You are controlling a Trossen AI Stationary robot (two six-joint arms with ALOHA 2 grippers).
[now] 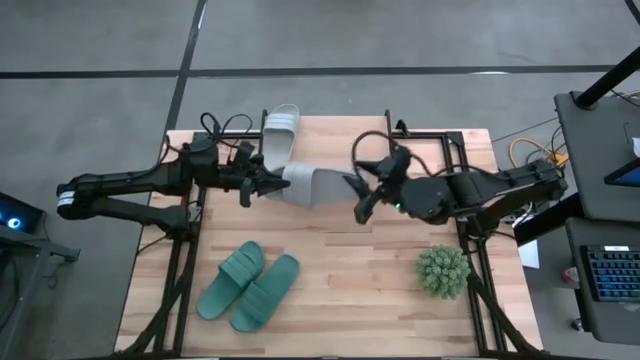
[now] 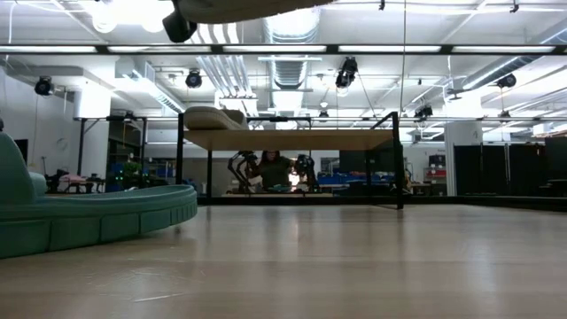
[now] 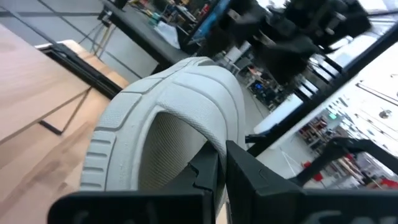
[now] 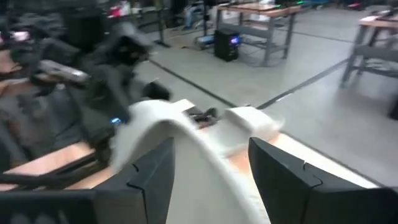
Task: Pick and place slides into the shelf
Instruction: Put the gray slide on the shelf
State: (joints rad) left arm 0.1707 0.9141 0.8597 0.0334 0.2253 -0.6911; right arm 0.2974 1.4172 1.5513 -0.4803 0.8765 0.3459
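**Q:** Slides, as shown from above: where do the four lie?

**A:** One pale slide (image 1: 303,184) hangs in the air between the two arms, above the middle of the table (image 1: 350,300). The left gripper (image 1: 268,183) is clamped shut on one end of it; the left wrist view shows a dark finger (image 3: 258,180) pressed against the ribbed strap. The right gripper (image 1: 361,190) stands at the other end, jaws part open with the slide's end between them; a firm hold there cannot be confirmed. The second pale slide (image 1: 280,132) lies on the shelf (image 1: 330,135) at the far edge. The teal pair (image 1: 248,285) lies side by side on the near left of the tabletop.

**Q:** What does the shelf hold?

**A:** On its top, the one pale slide only. The low view shows no slide on the table under the shelf top (image 2: 292,139).

**Q:** What could go wrong from here?

**A:** Judged from the single clamped end, the foam may sag or twist, and a jolt could pull it free. The right jaws, being close, could also nudge it. A plant ball (image 1: 442,271) sits near the right arm, well apart from the slides.
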